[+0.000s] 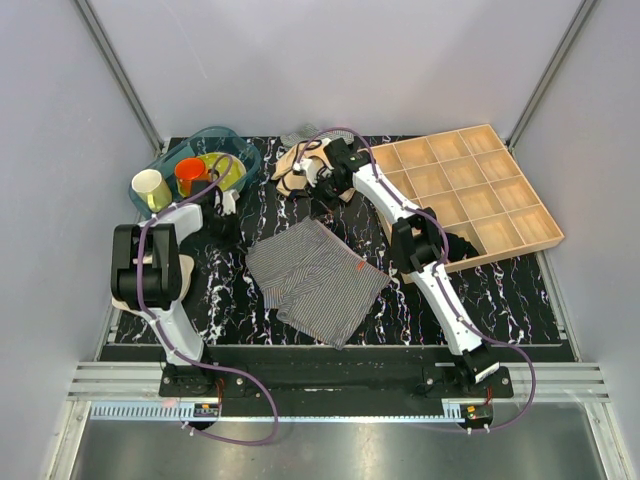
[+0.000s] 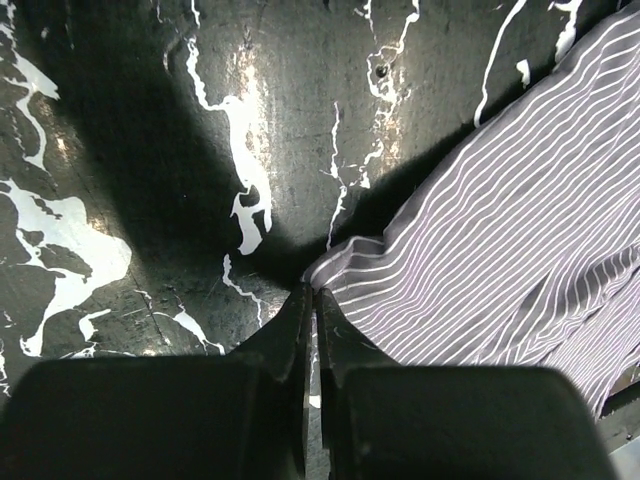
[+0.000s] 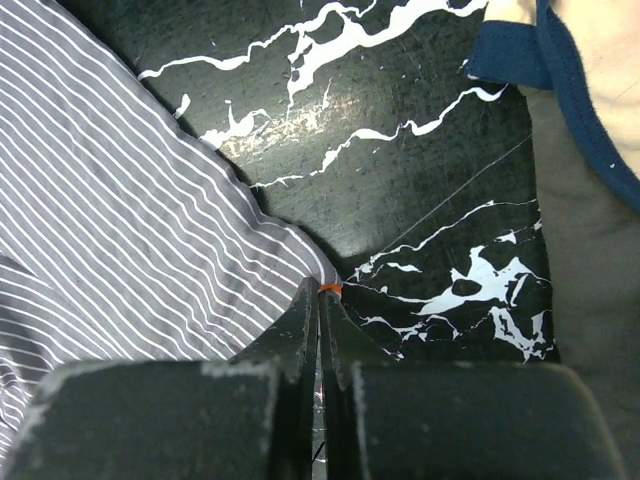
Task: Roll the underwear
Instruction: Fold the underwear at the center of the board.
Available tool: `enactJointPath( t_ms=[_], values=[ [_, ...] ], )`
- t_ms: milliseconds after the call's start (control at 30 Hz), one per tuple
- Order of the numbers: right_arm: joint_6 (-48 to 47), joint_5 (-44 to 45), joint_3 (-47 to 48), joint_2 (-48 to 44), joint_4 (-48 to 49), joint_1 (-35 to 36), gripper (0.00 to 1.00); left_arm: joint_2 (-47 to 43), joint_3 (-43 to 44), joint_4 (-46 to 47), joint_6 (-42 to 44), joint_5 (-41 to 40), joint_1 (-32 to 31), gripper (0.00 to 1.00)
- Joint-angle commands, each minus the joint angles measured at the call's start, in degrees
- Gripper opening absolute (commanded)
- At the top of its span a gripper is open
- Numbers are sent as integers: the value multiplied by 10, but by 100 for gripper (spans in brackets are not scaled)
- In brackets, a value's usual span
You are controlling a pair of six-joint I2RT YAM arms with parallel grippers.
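Pale grey walls [image 1: 330,60] enclose a black, white-veined worktop [image 1: 500,295]. The underwear [image 1: 315,280] lies spread at its centre, between both arms. The left gripper [image 2: 312,295] and the right gripper [image 3: 320,292] are each closed, pinching a corner of it.

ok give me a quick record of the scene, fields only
underwear: spread out mid-table, not yet rolled
left gripper: shut on a corner of the underwear, left side
right gripper: shut on the far corner, at the red mark
tray: wooden, far right, beside the right arm
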Motion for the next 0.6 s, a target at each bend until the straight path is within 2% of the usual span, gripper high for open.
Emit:
enactJointPath(
  t_ms=[0, 333, 567],
  values=[
    [-1, -28, 15, -57, 4, -4, 0, -59, 18, 18, 4, -1, -1, 3],
    [6, -48, -53, -164, 33, -24, 0, -124, 35, 16, -5, 27, -2, 0],
    [7, -61, -109, -219, 38, -39, 0, -135, 73, 0, -9, 47, -7, 0]
  ],
)
